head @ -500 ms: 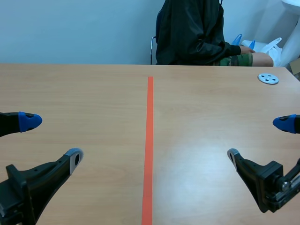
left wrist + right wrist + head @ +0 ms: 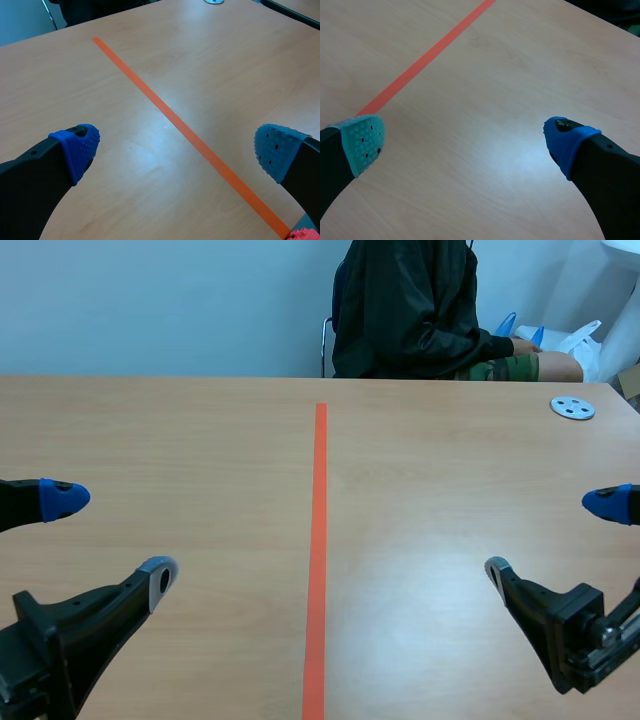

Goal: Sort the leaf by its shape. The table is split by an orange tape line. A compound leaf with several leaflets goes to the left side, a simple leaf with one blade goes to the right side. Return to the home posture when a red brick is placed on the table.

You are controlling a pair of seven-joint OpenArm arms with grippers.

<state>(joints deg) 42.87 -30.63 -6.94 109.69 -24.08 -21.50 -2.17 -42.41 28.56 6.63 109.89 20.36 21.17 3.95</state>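
Both arms low at the near edge of the worktop, fingers apart, nothing held.
I see the light wooden worktop (image 2: 200,440) running away from me to a person in a dark jacket (image 2: 410,310) seated at its far side. My left gripper (image 2: 110,540) sits low on the left half, fingers wide apart over bare wood. In its wrist view (image 2: 175,147) the tape crosses between the blue pads. My right gripper (image 2: 550,537) mirrors it on the right half, also spread wide and holding nothing (image 2: 465,141). The straight orange tape line (image 2: 320,540) splits the worktop down the middle between the two grippers. A small grey round disc with holes (image 2: 572,408) lies at the far right corner. I cannot tell where the leaf is from these views.
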